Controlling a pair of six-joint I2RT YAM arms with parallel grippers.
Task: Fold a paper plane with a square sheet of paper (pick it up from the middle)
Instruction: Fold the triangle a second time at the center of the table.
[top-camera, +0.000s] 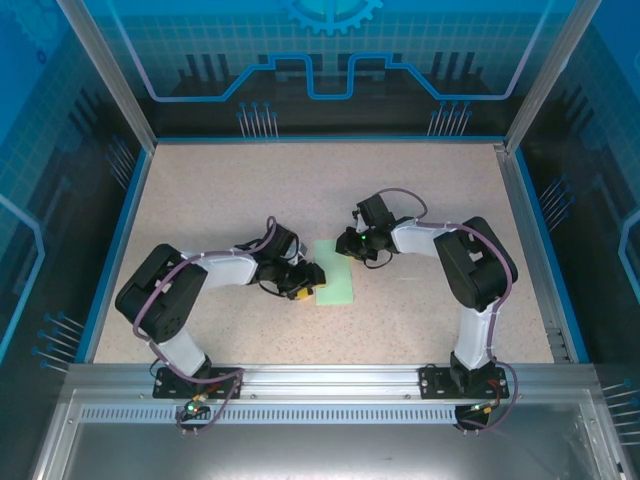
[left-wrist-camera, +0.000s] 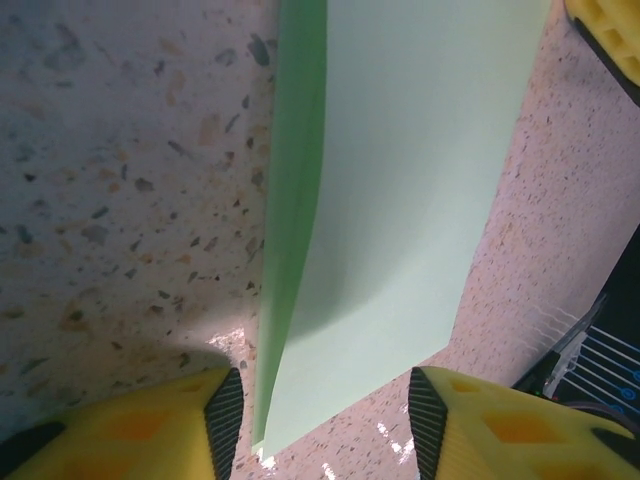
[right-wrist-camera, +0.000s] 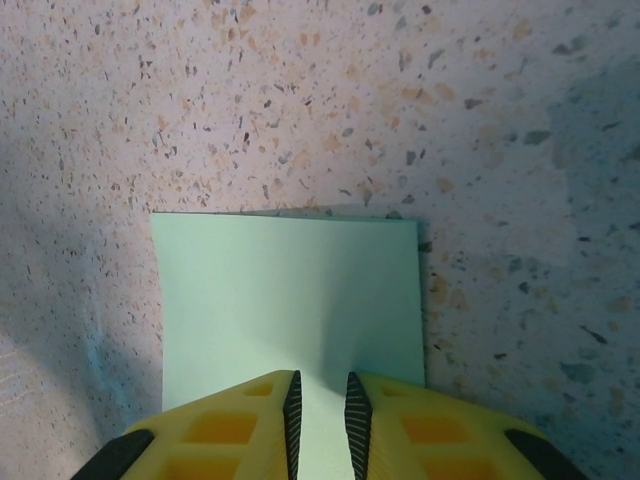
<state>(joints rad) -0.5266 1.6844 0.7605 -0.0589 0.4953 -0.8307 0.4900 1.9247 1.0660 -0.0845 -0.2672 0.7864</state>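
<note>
Speckled table (top-camera: 220, 200), and on it we see the sheet of paper (top-camera: 334, 272) lying mid-table between the arms, folded into a two-layer rectangle. The left gripper (top-camera: 306, 284) has its jaws spread and straddles one corner without touching. The right gripper (top-camera: 356, 248) sits over the opposite end, jaws almost together; we can't tell if they pinch it.

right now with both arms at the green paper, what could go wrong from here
1. In the left wrist view the sheet of paper has a top layer lifting off the lower one, and the left fingers stand open astride its near corner; closing might catch one layer only or crumple it.
2. The right fingers sit almost closed over another edge; if both pull, the thin sheet could slide or tear.
</note>
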